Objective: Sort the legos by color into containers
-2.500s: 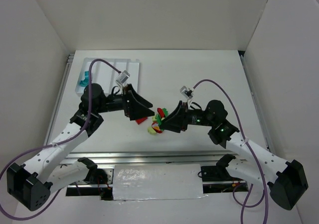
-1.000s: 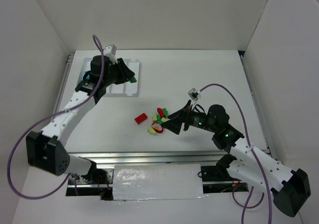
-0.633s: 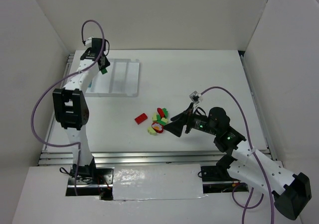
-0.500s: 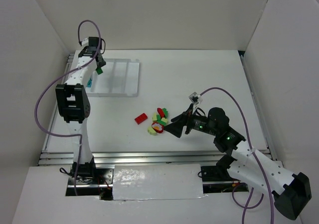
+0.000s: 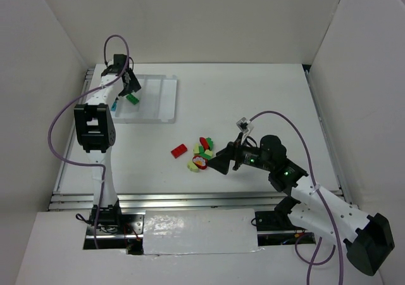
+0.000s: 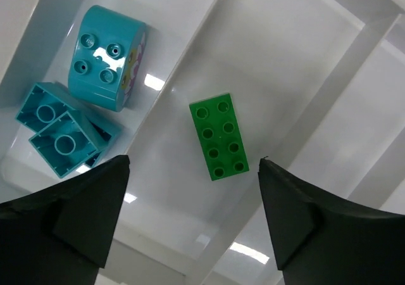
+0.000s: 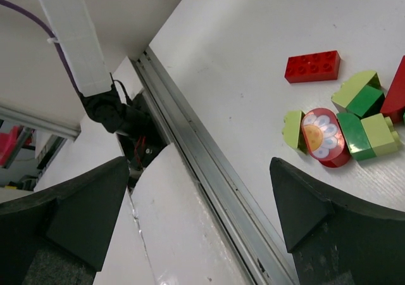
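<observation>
The white tray point(image 5: 158, 101) of containers lies at the table's far left. My left gripper point(image 5: 130, 84) hangs open just above it with nothing between its fingers. Below it a flat green brick point(image 6: 219, 137) lies free in the second compartment, also seen from above as the green brick point(image 5: 133, 98). Two teal-blue bricks point(image 6: 107, 57) point(image 6: 60, 136) lie in the outermost compartment. At mid-table is a pile of legos point(image 5: 202, 151). My right gripper point(image 5: 214, 162) is open beside the pile's right, touching none. A red brick point(image 7: 312, 66) lies apart from the pile.
In the right wrist view the pile shows a red flower-printed brick point(image 7: 323, 137), green bricks point(image 7: 357, 133) and yellow-green pieces point(image 7: 292, 130). The table's metal front rail point(image 7: 209, 171) runs below my right gripper. A tray divider point(image 6: 329, 95) separates the green brick's compartment from its neighbour.
My left gripper opened over the tray and the green brick it carried now lies loose in the second compartment. The right arm shifted only slightly by the pile.
</observation>
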`<control>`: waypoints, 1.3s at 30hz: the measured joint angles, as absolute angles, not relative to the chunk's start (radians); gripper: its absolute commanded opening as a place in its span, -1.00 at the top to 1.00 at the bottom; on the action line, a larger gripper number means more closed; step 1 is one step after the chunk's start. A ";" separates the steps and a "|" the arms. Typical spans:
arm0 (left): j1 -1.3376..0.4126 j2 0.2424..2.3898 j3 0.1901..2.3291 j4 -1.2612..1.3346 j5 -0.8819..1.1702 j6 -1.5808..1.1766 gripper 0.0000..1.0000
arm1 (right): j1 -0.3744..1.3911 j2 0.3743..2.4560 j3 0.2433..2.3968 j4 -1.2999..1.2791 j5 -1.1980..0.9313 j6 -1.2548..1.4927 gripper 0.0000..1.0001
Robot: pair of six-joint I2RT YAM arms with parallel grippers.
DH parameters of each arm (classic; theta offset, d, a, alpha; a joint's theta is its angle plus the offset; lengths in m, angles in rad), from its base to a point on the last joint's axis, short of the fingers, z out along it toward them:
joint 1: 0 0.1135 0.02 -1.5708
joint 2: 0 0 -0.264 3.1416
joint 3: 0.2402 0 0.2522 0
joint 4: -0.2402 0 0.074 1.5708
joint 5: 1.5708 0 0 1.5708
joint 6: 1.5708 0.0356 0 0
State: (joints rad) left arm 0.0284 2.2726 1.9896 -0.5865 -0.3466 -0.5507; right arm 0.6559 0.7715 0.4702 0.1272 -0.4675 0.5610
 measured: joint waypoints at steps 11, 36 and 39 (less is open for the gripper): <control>0.014 1.937 1.732 -0.568 -0.322 -0.618 -0.99 | 0.661 1.073 0.614 -0.026 -0.183 0.644 -0.91; -0.437 0.819 0.874 -0.531 0.033 -0.492 -0.99 | 0.698 1.638 0.998 -0.244 0.120 0.526 -0.37; -0.439 0.792 0.845 -0.543 0.050 -0.470 -0.99 | 0.698 1.705 1.058 -0.257 0.115 0.499 -0.36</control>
